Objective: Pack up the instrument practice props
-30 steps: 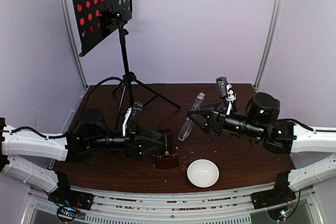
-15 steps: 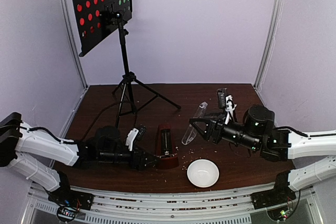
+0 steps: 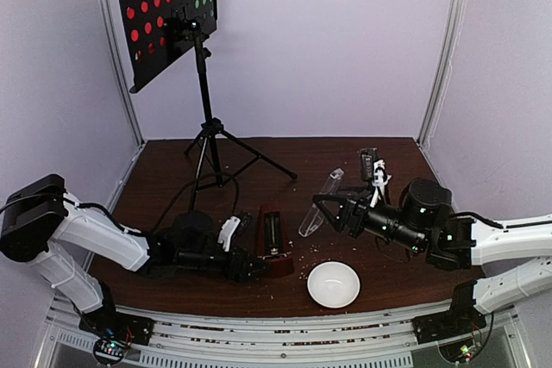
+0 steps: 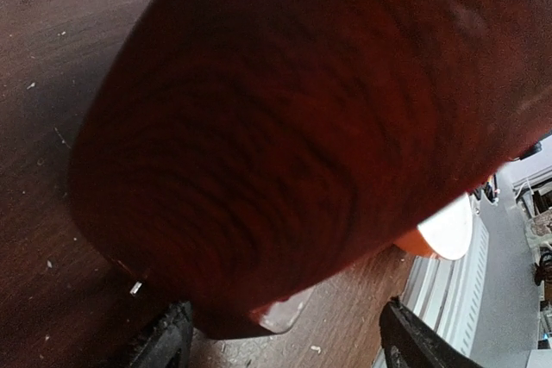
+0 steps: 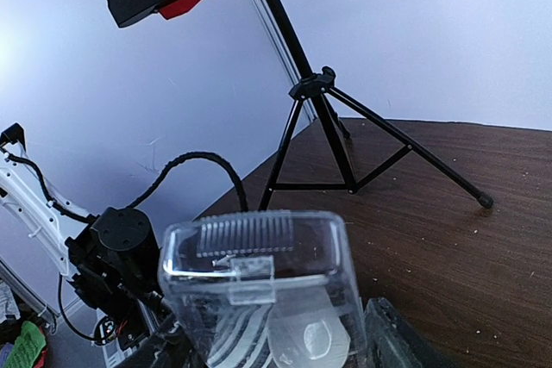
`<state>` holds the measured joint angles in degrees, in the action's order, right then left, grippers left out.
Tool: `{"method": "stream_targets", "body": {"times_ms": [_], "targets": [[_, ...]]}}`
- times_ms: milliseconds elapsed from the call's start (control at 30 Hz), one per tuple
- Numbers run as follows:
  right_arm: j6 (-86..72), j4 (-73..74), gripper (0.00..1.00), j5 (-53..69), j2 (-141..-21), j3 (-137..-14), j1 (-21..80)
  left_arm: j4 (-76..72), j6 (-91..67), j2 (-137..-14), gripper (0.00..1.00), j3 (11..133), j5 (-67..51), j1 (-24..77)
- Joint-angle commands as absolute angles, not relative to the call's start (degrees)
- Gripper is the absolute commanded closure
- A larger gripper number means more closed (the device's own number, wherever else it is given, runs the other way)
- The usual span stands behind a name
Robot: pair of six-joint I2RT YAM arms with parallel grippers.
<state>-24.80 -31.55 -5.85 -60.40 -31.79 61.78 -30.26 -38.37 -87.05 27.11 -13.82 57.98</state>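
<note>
The metronome (image 3: 273, 240) stood upright on the table (image 3: 332, 149) near its front edge. Its clear cover (image 3: 320, 202) was off, held tilted just to its right and clamped between the fingers of the right gripper (image 3: 328, 210). The left gripper (image 3: 255, 265) lay low at the metronome's base, its jaws spread wide to either side. The wrist view showed a gap beside one finger, so it had no grip. A white bowl (image 3: 334, 283) sat nearby, toward the front. Well behind, the music stand (image 3: 204, 92) stood fully erected on its tripod, with no music sheets on its desk. Packing looked barely begun: the cover was not yet fitted and the stand was unfolded.
</note>
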Motion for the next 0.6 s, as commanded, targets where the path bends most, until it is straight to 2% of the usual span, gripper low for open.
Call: {"method": "stream_targets", "body": {"times_ms": [0, 267, 433, 567], "targets": [[-24.62, -34.61, 0.41, -9.37, -59.59, -30.79, 62.70, -37.78, -39.78, -89.80, 0.22, 29.34, -16.91, 58.81], [-22.24, -34.22, 0.41, -16.27, -58.80, -30.12, 67.25, -39.89, -39.74, -89.27, 0.22, 29.18, -16.72, 59.68], [-17.17, -32.77, 0.41, -30.96, -62.90, -31.92, 76.28, -35.65, -36.30, -78.04, 0.18, 27.29, -14.37, 57.55], [-15.28, -38.05, 0.41, -37.74, -68.49, -31.85, 80.85, -25.58, -33.11, -70.95, 0.17, 30.97, -20.74, 50.00]]}}
